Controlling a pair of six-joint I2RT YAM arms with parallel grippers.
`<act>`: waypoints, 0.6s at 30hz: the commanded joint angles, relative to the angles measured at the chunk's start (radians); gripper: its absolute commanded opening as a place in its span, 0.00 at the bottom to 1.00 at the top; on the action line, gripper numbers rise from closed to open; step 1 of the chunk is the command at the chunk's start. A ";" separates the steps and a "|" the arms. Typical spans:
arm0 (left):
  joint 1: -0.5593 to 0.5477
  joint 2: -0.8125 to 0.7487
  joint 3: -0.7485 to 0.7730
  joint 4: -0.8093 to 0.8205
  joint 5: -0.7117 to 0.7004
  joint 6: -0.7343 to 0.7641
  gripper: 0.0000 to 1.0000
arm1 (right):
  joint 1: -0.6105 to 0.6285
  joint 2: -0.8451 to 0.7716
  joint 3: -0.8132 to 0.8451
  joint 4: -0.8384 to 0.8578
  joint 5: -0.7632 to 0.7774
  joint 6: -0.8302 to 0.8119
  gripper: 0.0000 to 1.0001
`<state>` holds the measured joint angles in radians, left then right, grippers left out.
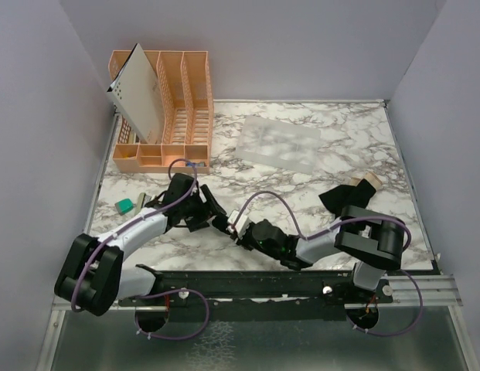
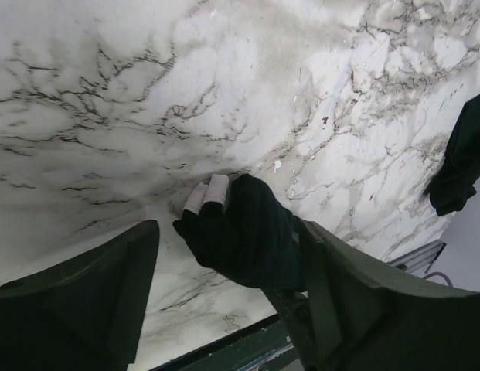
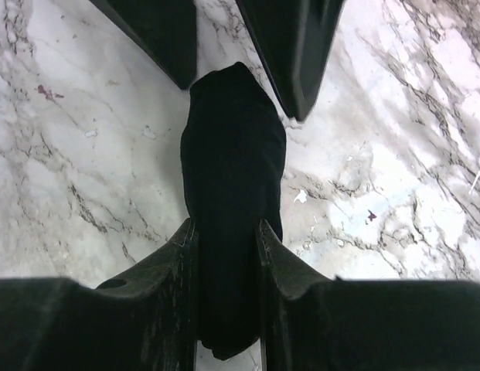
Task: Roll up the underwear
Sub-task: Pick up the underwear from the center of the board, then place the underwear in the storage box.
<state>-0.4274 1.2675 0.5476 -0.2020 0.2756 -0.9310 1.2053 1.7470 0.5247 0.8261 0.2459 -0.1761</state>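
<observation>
A rolled black underwear bundle lies on the marble table. My right gripper is shut on its near end, with a finger pressed against each side. My left gripper is open. Its two fingers straddle the bundle's other end, which lies against the right finger. Two small white tabs show at the bundle's tip. In the top view both grippers, the left and the right, meet at the table's near middle. A second black underwear lies flat beside a tan object at the right.
A peach slotted organiser with a grey perforated board leaning in it stands at the back left. A translucent plastic sheet lies at the back middle. A small green object sits at the left. A metal rail runs along the front edge.
</observation>
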 commanded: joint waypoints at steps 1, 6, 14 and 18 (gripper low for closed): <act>0.045 -0.109 0.015 -0.093 -0.070 -0.001 0.82 | -0.059 -0.047 0.019 -0.235 0.019 0.167 0.01; 0.078 -0.229 0.002 -0.126 -0.132 -0.014 0.86 | -0.173 -0.151 0.140 -0.504 0.012 0.359 0.01; 0.085 -0.280 -0.003 -0.120 -0.125 -0.008 0.86 | -0.270 -0.190 0.363 -0.817 0.072 0.433 0.01; 0.087 -0.285 -0.003 -0.114 -0.114 -0.004 0.86 | -0.321 -0.185 0.479 -0.990 0.241 0.542 0.00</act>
<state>-0.3470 0.9985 0.5476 -0.3004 0.1703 -0.9390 0.9257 1.5757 0.9089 0.0769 0.3058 0.2428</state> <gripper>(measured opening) 0.860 0.307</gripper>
